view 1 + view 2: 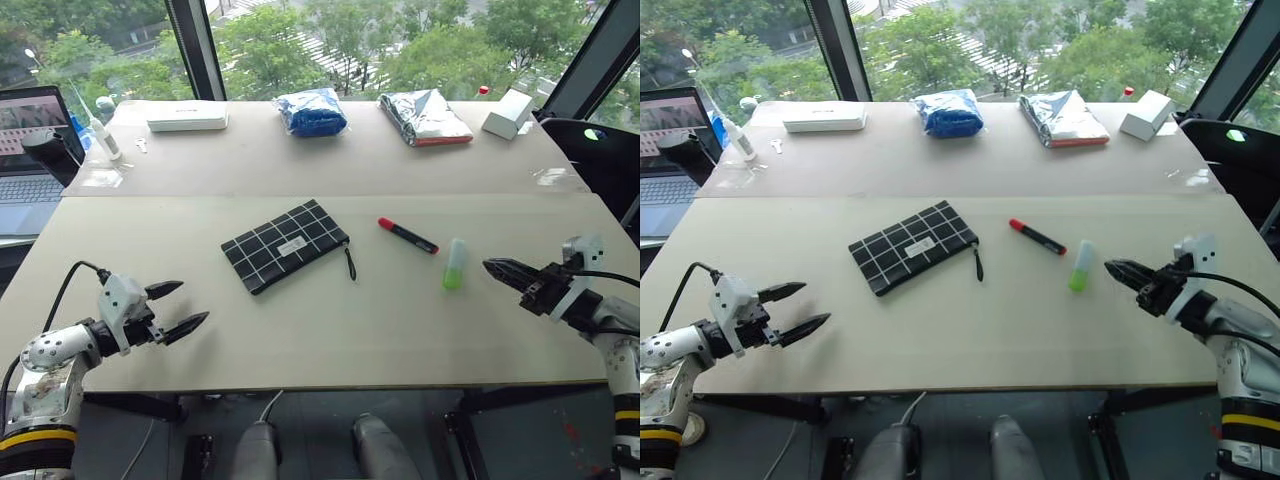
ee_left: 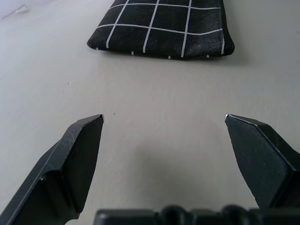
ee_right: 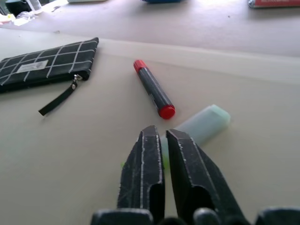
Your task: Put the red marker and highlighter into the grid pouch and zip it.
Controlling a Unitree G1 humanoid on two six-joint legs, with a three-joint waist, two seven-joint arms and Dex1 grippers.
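Basically nothing done yet: red marker (image 1: 407,235) and highlighter (image 1: 455,264) lie loose on the counter (image 1: 330,320), right of the zipped grid pouch (image 1: 285,245). Left tool (image 1: 178,308) gapes wide and empty near the pouch; right tool (image 1: 497,268) is pinched closed, empty, just beside the highlighter.

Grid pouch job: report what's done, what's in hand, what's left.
Done: nothing. The red marker and highlighter lie on the table beside the grid pouch. In hand: nothing; the left gripper is open and empty, the right gripper shut and empty. Left: load both, zip.

One marker (image 1: 407,235), one highlighter (image 1: 455,264), one pouch (image 1: 285,245)
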